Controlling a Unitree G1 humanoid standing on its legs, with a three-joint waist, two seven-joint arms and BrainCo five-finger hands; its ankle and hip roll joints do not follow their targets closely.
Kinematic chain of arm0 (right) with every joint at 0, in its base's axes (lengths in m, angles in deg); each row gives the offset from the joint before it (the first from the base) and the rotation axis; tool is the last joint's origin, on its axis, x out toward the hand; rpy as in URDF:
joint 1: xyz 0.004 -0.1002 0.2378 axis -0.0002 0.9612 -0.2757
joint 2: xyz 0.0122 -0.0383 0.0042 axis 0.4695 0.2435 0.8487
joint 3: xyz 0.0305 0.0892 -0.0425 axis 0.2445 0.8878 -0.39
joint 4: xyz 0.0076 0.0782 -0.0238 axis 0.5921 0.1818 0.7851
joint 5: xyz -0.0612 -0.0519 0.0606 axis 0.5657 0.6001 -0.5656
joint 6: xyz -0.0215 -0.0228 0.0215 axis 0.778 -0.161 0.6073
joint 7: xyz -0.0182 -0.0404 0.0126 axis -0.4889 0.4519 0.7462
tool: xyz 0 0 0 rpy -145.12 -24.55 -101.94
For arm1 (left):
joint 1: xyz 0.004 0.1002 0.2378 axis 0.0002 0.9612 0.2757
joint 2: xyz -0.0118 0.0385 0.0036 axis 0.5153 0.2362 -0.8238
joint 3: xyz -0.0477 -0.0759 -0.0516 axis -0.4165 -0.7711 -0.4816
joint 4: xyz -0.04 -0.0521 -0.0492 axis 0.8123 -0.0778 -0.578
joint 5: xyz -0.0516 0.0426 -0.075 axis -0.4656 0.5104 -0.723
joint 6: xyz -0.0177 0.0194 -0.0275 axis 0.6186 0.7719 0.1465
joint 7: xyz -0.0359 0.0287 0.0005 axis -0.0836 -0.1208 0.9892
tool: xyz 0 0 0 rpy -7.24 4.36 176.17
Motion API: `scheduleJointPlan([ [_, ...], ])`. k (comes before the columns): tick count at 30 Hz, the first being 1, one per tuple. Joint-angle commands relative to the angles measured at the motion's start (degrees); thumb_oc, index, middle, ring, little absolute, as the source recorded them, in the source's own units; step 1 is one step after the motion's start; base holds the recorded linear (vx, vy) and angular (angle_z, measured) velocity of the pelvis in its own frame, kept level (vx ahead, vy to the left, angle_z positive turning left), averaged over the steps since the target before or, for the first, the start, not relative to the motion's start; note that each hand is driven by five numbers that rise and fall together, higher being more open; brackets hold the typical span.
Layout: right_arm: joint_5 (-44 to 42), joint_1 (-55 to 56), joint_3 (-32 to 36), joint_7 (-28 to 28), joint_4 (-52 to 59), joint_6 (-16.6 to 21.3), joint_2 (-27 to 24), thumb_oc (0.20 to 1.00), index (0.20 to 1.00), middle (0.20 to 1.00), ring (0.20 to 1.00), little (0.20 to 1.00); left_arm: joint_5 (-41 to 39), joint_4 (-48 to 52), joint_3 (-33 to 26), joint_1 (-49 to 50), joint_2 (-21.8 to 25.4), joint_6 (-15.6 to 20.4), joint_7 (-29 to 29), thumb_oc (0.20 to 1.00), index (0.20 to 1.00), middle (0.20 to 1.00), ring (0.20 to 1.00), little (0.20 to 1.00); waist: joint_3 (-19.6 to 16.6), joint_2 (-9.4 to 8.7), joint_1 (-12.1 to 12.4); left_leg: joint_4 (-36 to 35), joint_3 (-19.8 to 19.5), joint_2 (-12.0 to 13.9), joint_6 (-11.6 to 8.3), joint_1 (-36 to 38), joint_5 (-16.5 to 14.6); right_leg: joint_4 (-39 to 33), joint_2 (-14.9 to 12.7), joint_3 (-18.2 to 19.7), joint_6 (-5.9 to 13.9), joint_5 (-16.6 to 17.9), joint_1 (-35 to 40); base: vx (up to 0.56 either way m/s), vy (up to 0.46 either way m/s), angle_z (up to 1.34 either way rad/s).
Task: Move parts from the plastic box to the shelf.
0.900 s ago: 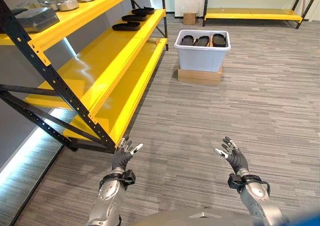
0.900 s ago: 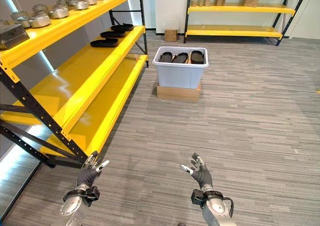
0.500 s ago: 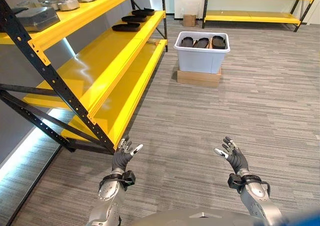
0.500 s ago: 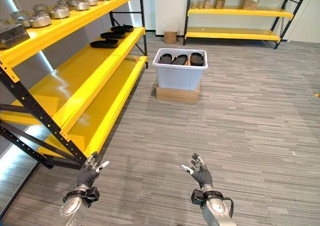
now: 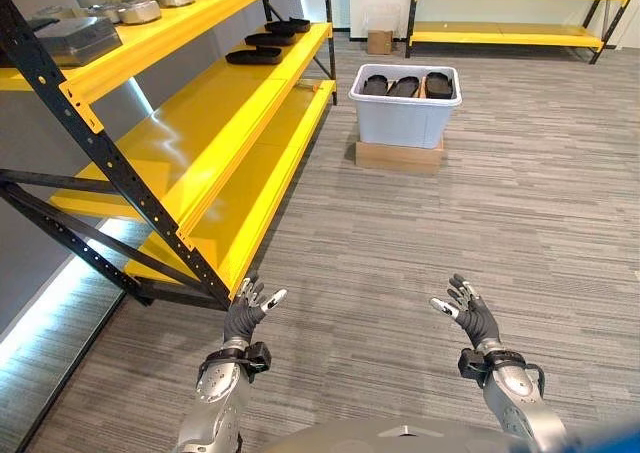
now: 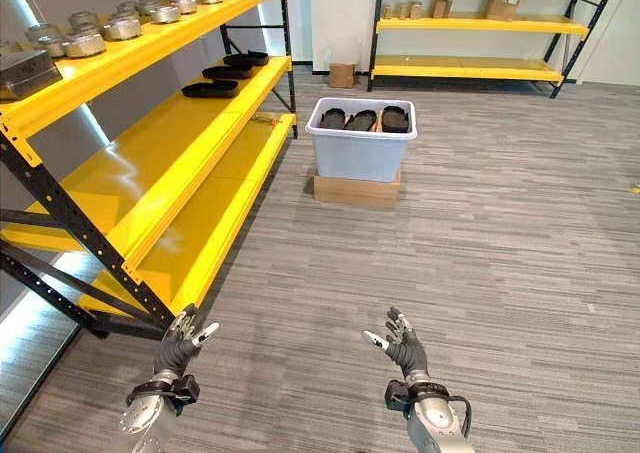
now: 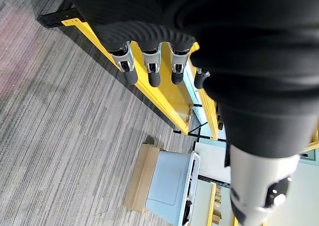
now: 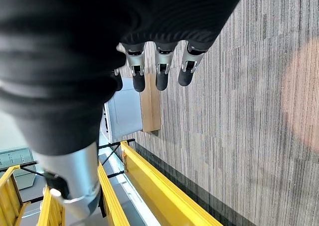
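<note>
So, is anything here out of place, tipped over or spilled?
Nothing stands out. The plastic box sits upright on a flat cardboard box, with dark parts inside. More dark parts lie flat on the yellow shelf. Both the left hand and the right hand are open and empty.

We see a glossy yellow painted-metal shelf on matt black perforated steel posts. The box is smooth pale plastic, set on plain brown cardboard. The parts look matt black. The floor is rough grey striped carpet.
</note>
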Motion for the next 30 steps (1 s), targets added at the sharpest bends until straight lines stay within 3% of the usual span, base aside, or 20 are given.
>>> scheduleJointPlan([
  [1,2.3,-1.7,1.6,0.8,3.5,2.5,-0.4,1.000,1.000,1.000,1.000,1.000,2.1,1.3,-0.7,-1.9,2.4,2.1,0.4,1.000,1.000,1.000,1.000,1.000,0.4,-2.68,-0.3,0.4,-0.9,2.1,-1.44,-1.4,-0.8,2.6,-4.1,0.1,3.87,-3.3,0.5,0.00,0.000,0.00],
  [23,3.0,-1.6,1.9,0.3,3.9,1.8,-0.6,1.000,1.000,1.000,1.000,1.000,1.6,2.0,-1.5,-0.9,2.6,1.6,-0.1,1.000,1.000,1.000,1.000,1.000,1.2,-2.67,-0.3,0.7,-0.5,2.2,-1.24,-1.6,-1.1,3.5,-4.2,0.2,4.08,-3.7,-0.2,0.00,0.000,0.00],
  [30,3.4,-2.5,2.2,0.5,3.5,1.5,-0.9,1.000,1.000,1.000,1.000,1.000,1.0,2.4,-1.8,-1.5,3.1,1.5,-0.3,1.000,1.000,1.000,1.000,1.000,1.9,-3.24,-0.1,4.5,-0.3,1.7,-0.60,-3.2,-3.1,5.0,-5.0,0.7,4.28,-4.1,-0.7,0.00,0.005,0.00],
])
